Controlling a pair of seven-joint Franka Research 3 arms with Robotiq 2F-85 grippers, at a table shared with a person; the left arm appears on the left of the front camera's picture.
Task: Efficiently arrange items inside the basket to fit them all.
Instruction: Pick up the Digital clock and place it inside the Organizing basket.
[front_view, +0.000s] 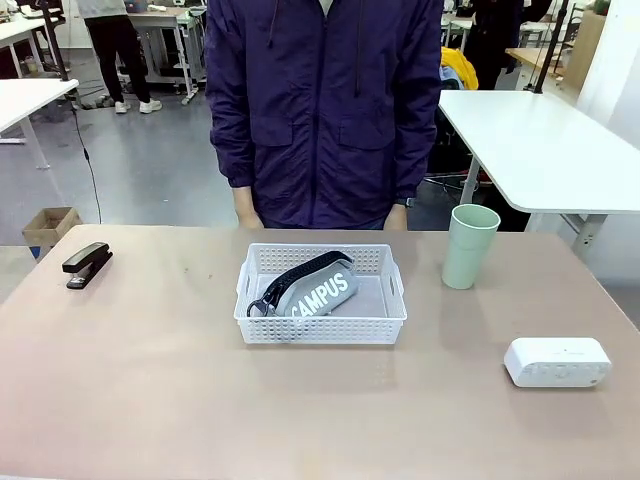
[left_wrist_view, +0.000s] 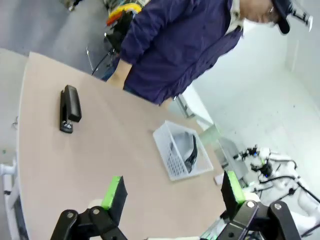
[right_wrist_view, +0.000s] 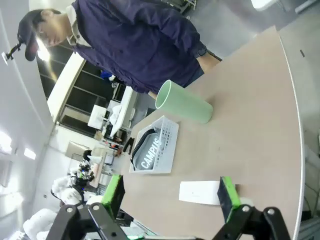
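The white lattice basket (front_view: 322, 318) sits mid-table with the grey "CAMPUS" pouch (front_view: 318, 290) lying inside it, black strap on top. The black stapler (front_view: 86, 263) lies at the far left, the pale green cup (front_view: 470, 245) stands upright right of the basket, and the white rounded box (front_view: 557, 361) rests at the right front. In the left wrist view my left gripper (left_wrist_view: 172, 192) hangs open above the table, with the stapler (left_wrist_view: 69, 107) and basket (left_wrist_view: 181, 157) beyond it. My right gripper (right_wrist_view: 170, 192) is open too, with the white box (right_wrist_view: 199, 192), cup (right_wrist_view: 184, 103) and basket (right_wrist_view: 154, 148) beyond it.
A person in a dark blue jacket (front_view: 325, 110) stands at the far edge, hands low behind the table. Another white table (front_view: 540, 140) stands at the back right. A cardboard box (front_view: 45, 228) sits on the floor at the left.
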